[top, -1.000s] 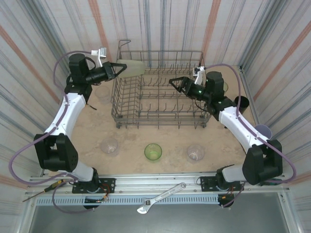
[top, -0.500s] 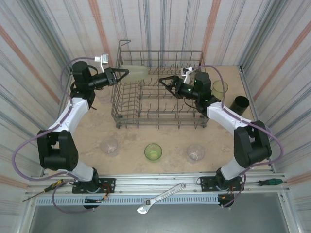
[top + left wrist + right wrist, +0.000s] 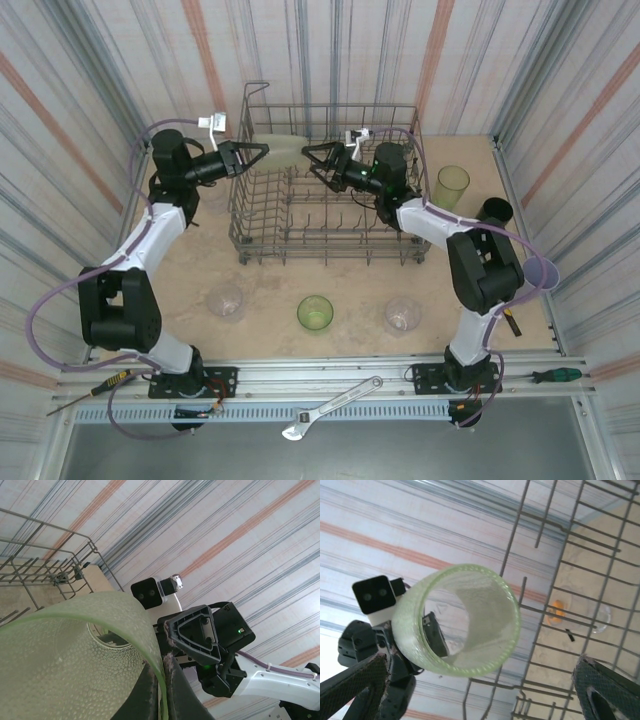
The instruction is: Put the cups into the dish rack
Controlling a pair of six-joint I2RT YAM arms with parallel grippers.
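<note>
The left claw (image 3: 256, 153) pinches the rim of a pale yellow-green cup (image 3: 284, 151), held on its side above the far-left top wire of the dish rack (image 3: 330, 236). The right claw (image 3: 311, 162), spread wide, faces the cup's other end from over the rack, near but apart. On the sandy bench (image 3: 180, 262), a green cup (image 3: 315, 312) stands near the front between a clear cup (image 3: 226, 300) and another clear cup (image 3: 403, 314), all well apart. A yellow cup (image 3: 451, 186), black cup (image 3: 494, 210) and lavender cup (image 3: 540, 270) stand right of the rack, by the striped wall (image 3: 585, 120).

I can read nothing here: no lettering, label, brand mark, number or sign comes out legibly on any surface in my views.
</note>
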